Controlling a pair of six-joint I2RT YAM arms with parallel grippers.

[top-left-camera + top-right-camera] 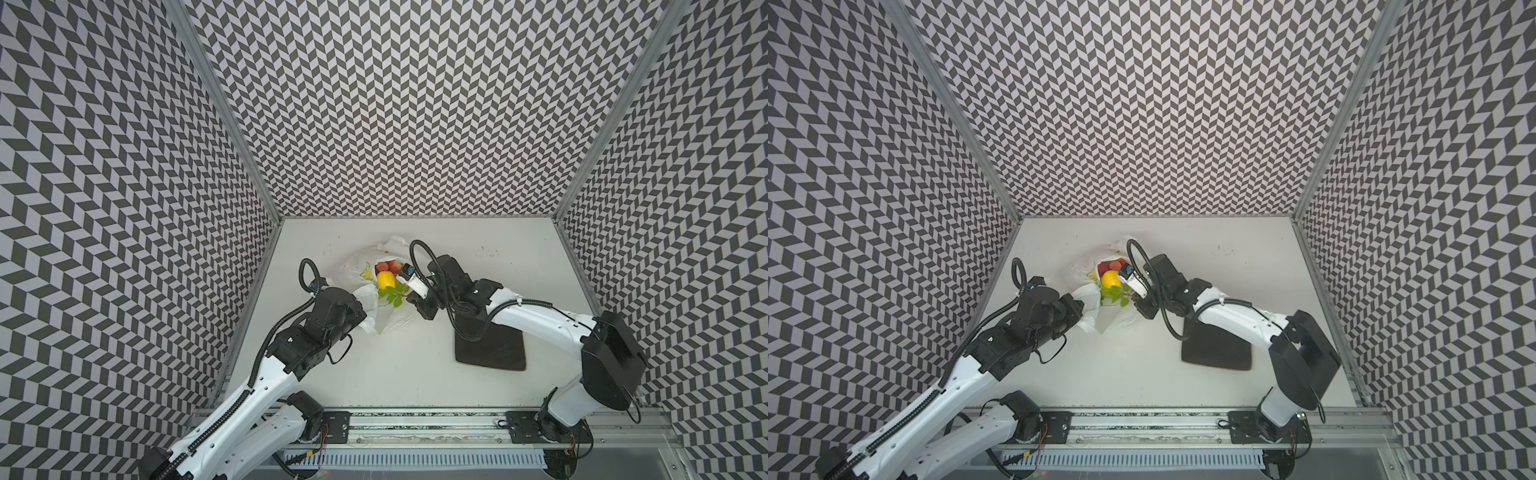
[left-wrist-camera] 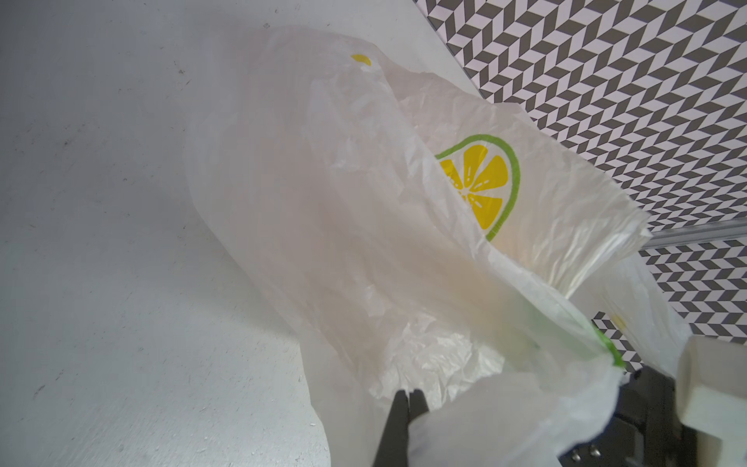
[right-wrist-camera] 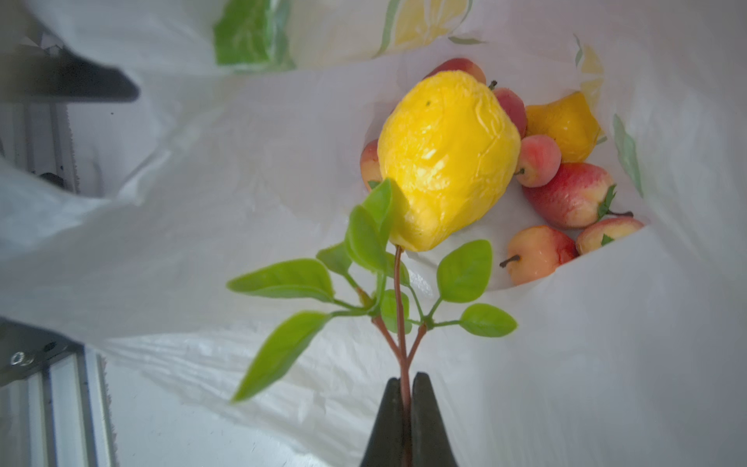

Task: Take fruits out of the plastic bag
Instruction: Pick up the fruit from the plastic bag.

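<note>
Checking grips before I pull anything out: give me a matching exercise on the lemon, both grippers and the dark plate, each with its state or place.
Things:
1. lemon
2. right gripper
3. left gripper
4. dark square plate

States or places:
A. shut on the plastic bag
B. on the table, apart from the bag, no fruit on it
C. shut on the red stem of the leafy sprig
D. inside the open bag, beside small red-orange fruits

Pairs: 1-D; 2-C; 3-A; 4-B
</note>
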